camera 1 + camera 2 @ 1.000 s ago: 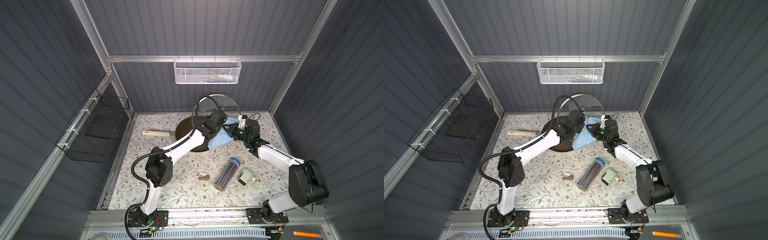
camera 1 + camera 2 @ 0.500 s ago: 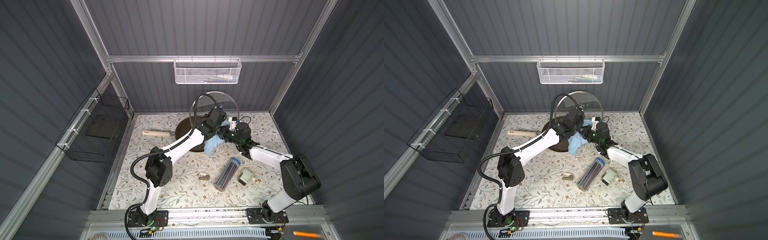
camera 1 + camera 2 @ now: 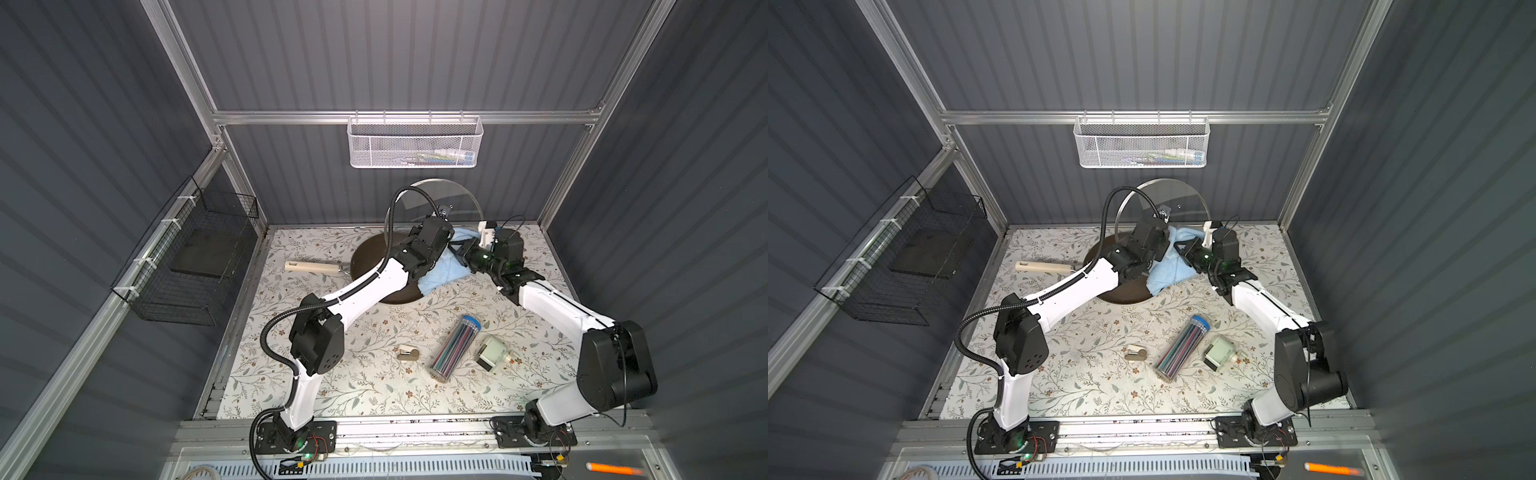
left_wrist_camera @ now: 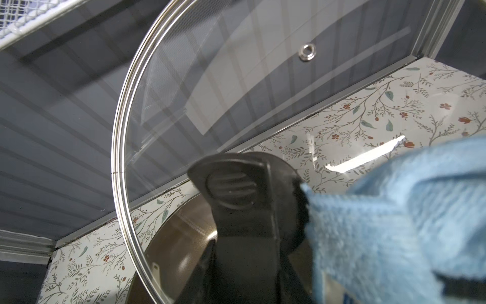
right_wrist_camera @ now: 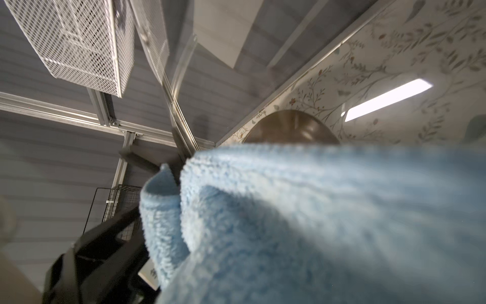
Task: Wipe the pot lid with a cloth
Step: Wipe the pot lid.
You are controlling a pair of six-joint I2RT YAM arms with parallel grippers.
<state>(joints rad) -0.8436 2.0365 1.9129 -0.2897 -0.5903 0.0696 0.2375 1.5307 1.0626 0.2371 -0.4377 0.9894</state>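
You had the pot lid (image 3: 453, 199) standing up on edge over the brown pan (image 3: 365, 257) at the back of the worktop (image 3: 374, 374), your left pincer (image 4: 236, 210) clenched on its black handle (image 4: 231, 184). Your right pincer (image 3: 459, 253) was clamped on the blue cloth (image 3: 440, 272), bunched against the lower part of the glass just beside the handle, its tail draped over the pan's rim.

Here's the danger: the lid hung on that one handle grip alone, so a hard push from the cloth could have twisted it round in the pincer or tipped it against the back wall. The two wrists were also crowded close together, and a wide stroke risked knocking one into the other. And that trailing tail could have snagged on the pan's edge.

Compared with half a second earlier, your right arm had swung back out to its own side, and the cloth had spread wider again, after bunching up tight under the handle. The lid had barely shifted.
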